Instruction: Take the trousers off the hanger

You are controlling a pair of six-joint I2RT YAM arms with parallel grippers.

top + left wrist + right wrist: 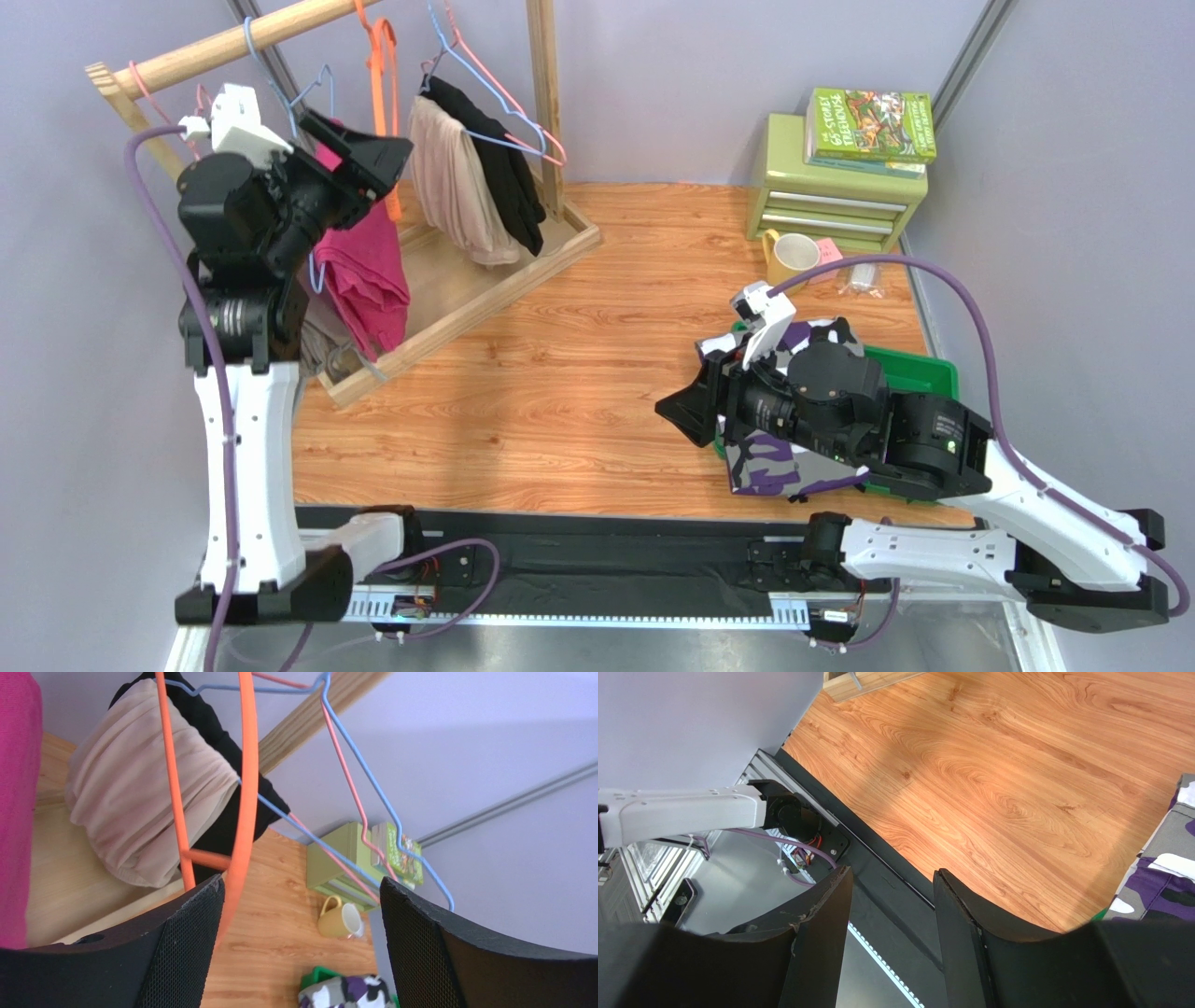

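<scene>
Nearest, the right end effector (889,882) stood partly open above the counter (589,378), holding nothing. The camouflage trousers (765,462) lay beside it on the green tray (926,371), off any hanger. Farther back, the left end effector (302,889) gaped empty at the rack (239,42). The magenta trousers (368,273) hung just below it, long axis vertical, the left arm far nearer. Two pairs of trousers; one beige garment (456,182), one black garment (516,189).

My left arm (241,462) and right arm (1024,521) are white shells with black joints, each trailing a purple cable (989,371). My left pincer (300,899) and right pincer (892,885) have black fingers (184,952).
</scene>
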